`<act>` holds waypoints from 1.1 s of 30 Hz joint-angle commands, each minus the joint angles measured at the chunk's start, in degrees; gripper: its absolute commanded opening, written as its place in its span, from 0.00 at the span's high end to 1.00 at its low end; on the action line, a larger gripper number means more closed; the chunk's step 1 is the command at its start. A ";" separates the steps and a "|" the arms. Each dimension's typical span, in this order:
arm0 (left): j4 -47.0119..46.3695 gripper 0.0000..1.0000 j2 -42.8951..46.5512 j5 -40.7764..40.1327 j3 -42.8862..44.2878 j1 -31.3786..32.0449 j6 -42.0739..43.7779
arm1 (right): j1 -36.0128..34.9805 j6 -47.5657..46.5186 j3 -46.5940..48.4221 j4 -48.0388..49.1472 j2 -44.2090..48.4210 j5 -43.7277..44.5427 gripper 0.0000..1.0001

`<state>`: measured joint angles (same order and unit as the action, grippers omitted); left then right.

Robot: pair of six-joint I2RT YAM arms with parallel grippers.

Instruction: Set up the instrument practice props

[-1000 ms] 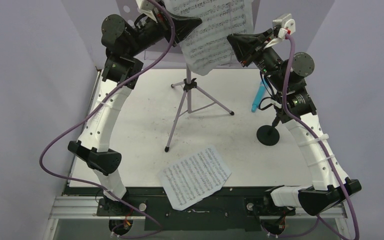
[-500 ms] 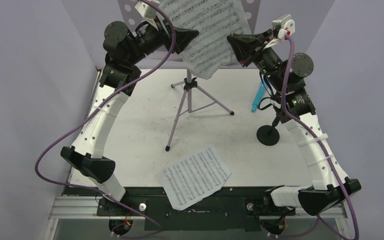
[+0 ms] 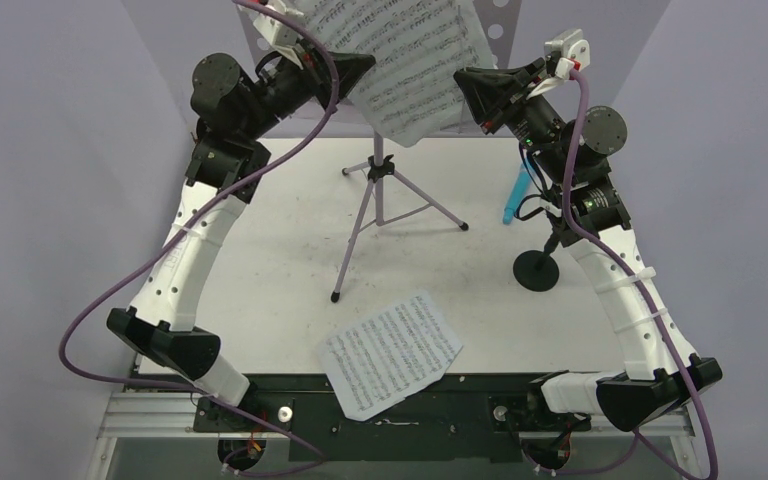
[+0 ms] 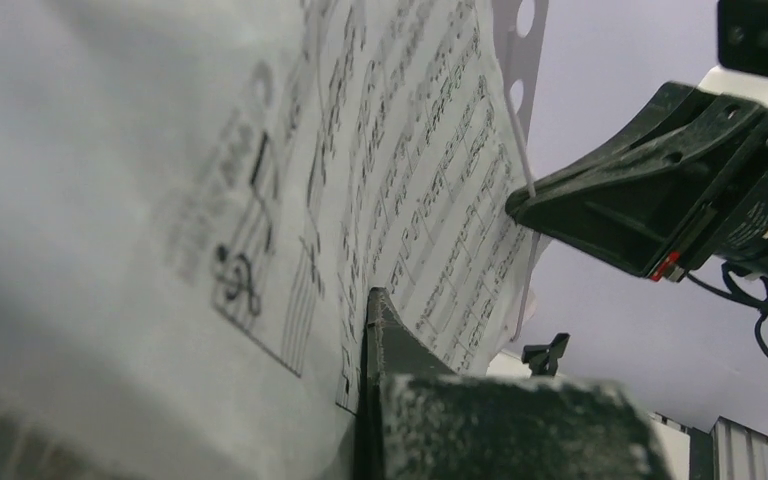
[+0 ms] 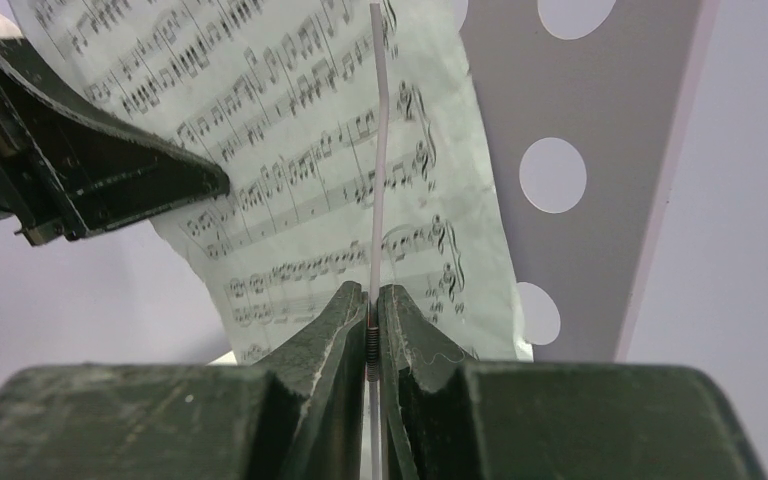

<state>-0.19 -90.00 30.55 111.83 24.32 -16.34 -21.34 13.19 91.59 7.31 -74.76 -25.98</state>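
Pinches sheet-music page [image 3: 405, 60] by its left edge in left gripper [image 3: 363, 66]. Clamps retainer wire [image 5: 376, 150], crossing page's right side, in right gripper [image 5: 372, 305].

Both arms are stretched way up from the table's near edge, elbows bowed outward. The left arm [image 3: 195, 235] and right arm [image 3: 620, 280] turn their wrists inward, so the grippers face each other. The left gripper [image 3: 368, 64] is clamped on a sheet-music page [image 3: 400, 60], and the right gripper [image 3: 461, 78] pinches a thin wire [image 5: 377, 150].
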 commanded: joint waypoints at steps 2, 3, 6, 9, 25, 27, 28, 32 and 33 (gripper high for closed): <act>-4.68 1.00 -2.44 2.51 7.93 0.39 -0.29 | 0.16 0.43 -0.90 0.16 1.19 -1.62 0.95; -4.79 1.00 -2.79 2.57 8.49 0.79 0.57 | 0.18 0.43 -0.81 0.08 1.17 -1.65 0.95; -2.27 1.00 -3.83 2.37 10.97 2.79 6.26 | 0.16 0.48 -0.89 0.07 1.28 -1.70 0.95; 5.96 1.00 -6.03 0.89 15.93 4.68 13.30 | 0.14 0.43 -0.89 0.07 1.38 -1.76 0.95; 9.72 0.56 -10.62 -6.45 22.99 6.27 16.07 | 0.16 0.43 -1.06 0.17 0.60 -1.92 0.95; 9.60 0.53 -10.16 -7.24 22.20 6.27 16.00 | 0.17 0.44 -1.14 0.12 0.58 -1.89 0.95; 9.43 0.51 -9.74 -7.52 21.63 6.27 16.07 | 0.12 0.48 -1.23 0.15 0.66 -1.78 0.94; 7.53 0.42 -7.29 -9.19 17.17 6.27 15.93 | 0.10 0.60 -2.25 0.67 1.39 -0.75 0.73; 6.60 0.40 -6.38 -9.54 15.62 6.27 15.90 | 0.11 0.75 -2.48 0.76 1.64 -0.55 0.68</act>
<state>9.82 -99.92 24.69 130.89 30.74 -0.78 -21.34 13.56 90.50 7.94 -74.67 -26.00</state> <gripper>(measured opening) 0.570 0.248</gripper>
